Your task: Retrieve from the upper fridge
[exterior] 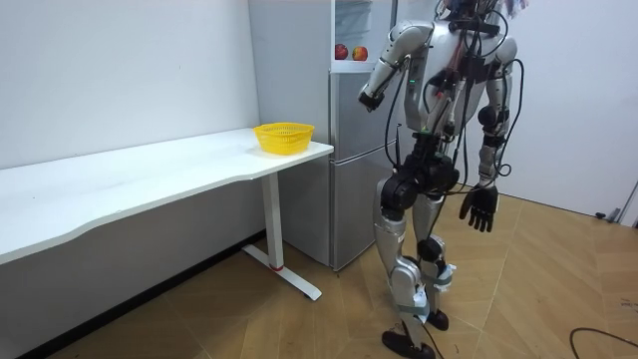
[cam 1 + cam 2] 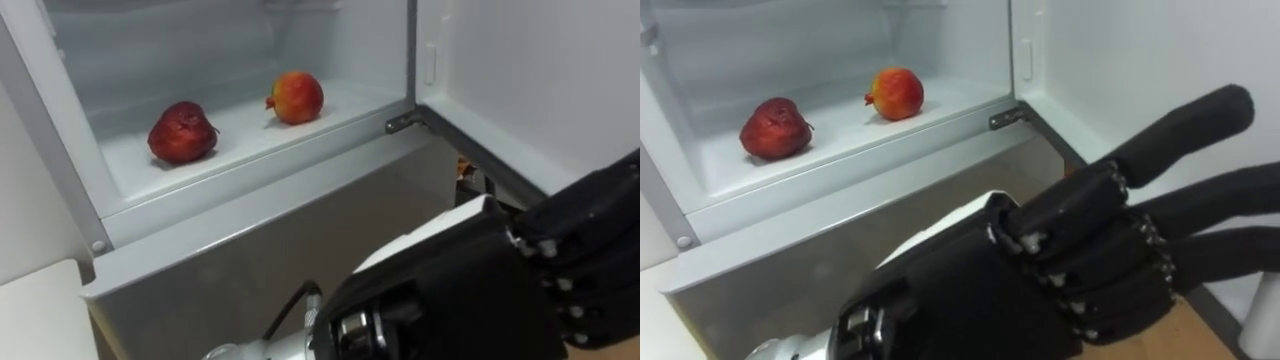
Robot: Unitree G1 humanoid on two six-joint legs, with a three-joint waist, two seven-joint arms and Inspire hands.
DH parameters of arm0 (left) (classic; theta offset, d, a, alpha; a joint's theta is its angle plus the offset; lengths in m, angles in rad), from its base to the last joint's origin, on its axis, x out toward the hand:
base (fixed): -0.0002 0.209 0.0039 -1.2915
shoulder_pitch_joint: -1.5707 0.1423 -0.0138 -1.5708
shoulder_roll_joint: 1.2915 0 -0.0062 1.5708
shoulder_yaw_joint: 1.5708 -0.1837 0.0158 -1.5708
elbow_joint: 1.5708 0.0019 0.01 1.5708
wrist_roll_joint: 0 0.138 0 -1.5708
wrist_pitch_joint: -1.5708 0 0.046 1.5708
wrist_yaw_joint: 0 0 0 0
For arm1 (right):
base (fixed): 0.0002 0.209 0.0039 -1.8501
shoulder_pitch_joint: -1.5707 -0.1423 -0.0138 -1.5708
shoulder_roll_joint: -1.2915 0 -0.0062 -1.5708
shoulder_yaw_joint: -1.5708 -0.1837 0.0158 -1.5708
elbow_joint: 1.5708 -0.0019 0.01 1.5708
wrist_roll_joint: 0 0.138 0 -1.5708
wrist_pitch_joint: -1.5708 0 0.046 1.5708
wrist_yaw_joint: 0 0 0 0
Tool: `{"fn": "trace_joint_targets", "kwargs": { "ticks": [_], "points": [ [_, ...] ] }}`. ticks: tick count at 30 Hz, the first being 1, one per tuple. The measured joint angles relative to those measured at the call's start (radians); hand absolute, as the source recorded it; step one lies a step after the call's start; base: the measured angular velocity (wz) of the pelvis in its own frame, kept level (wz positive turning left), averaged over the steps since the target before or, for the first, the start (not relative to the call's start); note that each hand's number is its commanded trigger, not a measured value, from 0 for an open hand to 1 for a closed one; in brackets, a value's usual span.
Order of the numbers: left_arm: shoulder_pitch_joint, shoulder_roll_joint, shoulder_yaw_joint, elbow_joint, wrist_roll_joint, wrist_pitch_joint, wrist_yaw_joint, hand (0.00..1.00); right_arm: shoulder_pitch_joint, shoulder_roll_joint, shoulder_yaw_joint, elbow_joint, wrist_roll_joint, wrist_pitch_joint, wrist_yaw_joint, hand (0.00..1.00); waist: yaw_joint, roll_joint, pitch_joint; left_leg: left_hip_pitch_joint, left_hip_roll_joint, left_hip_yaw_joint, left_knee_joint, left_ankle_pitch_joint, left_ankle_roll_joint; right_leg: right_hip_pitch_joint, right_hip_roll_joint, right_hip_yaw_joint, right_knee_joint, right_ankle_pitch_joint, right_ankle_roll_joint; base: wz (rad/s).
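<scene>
The upper fridge compartment stands open in front of me. On its white shelf lie two pomegranates: a dark red one to the left and an orange-red one further back to the right. My left hand is raised close under the camera, below and in front of the shelf. Its dark fingers are stretched out to the right and hold nothing. It is well short of the fruit. In the room view my right hand hangs open at my side.
The fridge door is swung open on the right. I stand facing the grey fridge. On the room view's left a yellow basket sits at the end of a long white table, beside the fridge.
</scene>
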Motion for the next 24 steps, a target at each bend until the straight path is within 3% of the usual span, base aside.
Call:
{"fn": "trace_joint_targets", "kwargs": {
  "ticks": [5,10,12,15,20,24],
  "points": [
    [-0.002,0.009,0.057,-0.040,0.001,-0.002,0.000,0.00,-0.004,0.001,-0.011,-0.002,0.006,0.001,0.010,0.00,0.020,-0.008,-0.0051,-0.013,-0.001,-0.027,0.000,0.000,0.000,0.001,-0.004,-0.026,0.000,0.000,0.000,0.12],
    [0.000,0.029,0.115,-0.082,0.010,-0.002,0.006,0.00,0.002,0.002,-0.006,-0.011,-0.013,0.002,0.003,0.00,0.102,-0.015,-0.0117,-0.021,-0.003,-0.033,0.000,0.000,0.000,-0.002,-0.008,-0.052,-0.002,0.000,0.000,0.14],
    [0.005,0.043,0.149,-0.088,0.011,-0.004,0.013,0.00,0.007,0.003,0.000,-0.030,-0.036,0.002,-0.001,0.00,0.137,-0.017,-0.0155,-0.029,-0.003,-0.059,0.001,0.000,0.000,0.001,-0.009,-0.069,-0.002,0.000,0.000,0.23],
    [0.023,0.060,0.175,-0.104,0.023,-0.004,0.037,0.00,0.009,0.004,0.002,-0.038,-0.055,0.002,-0.012,0.00,0.175,-0.017,-0.0156,-0.034,-0.004,-0.086,0.001,0.000,0.000,0.000,-0.010,-0.094,-0.001,0.000,0.000,0.26],
    [0.045,0.058,0.214,-0.127,0.054,-0.004,0.064,0.00,-0.004,0.010,0.003,-0.039,-0.073,0.000,-0.036,0.00,0.213,-0.016,-0.0161,-0.038,-0.005,-0.116,0.002,0.000,0.000,0.009,-0.013,-0.134,-0.003,0.000,0.000,0.25],
    [0.087,0.055,0.284,-0.161,0.082,-0.007,0.099,0.00,-0.002,0.012,0.004,-0.042,-0.083,0.000,-0.046,0.00,0.239,-0.015,-0.0164,-0.037,-0.007,-0.132,0.003,0.004,-0.006,0.019,-0.024,-0.157,-0.003,-0.001,-0.001,0.17]
  ]
}}
